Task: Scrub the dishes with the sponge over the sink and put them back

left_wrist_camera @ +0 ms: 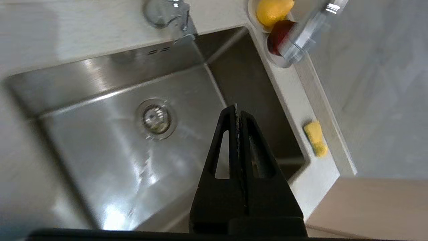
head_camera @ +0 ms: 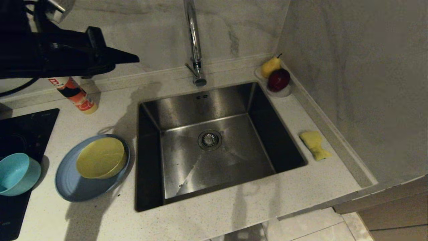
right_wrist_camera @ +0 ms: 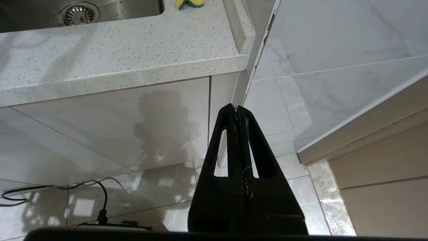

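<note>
A slate-blue plate (head_camera: 72, 185) lies on the counter left of the sink (head_camera: 214, 144), with a pale-yellow bowl (head_camera: 100, 157) resting in it. A teal bowl (head_camera: 15, 174) stands further left on the black cooktop. The yellow sponge (head_camera: 315, 144) lies on the counter right of the sink, also seen from the left wrist (left_wrist_camera: 315, 138) and the right wrist (right_wrist_camera: 190, 3). My left gripper (head_camera: 135, 59) is raised high at the upper left, shut and empty, pointing toward the tap; from its wrist it (left_wrist_camera: 236, 108) hangs over the basin (left_wrist_camera: 117, 140). My right gripper (right_wrist_camera: 235, 108) is shut, just in front of the counter's edge, a little above counter height.
A tall chrome tap (head_camera: 194, 40) rises behind the sink. A white dish holding a yellow pear (head_camera: 270, 66) and a dark red apple (head_camera: 278, 79) sits in the back right corner. An orange-and-white bottle (head_camera: 75, 93) stands at back left. A marble wall closes the right side.
</note>
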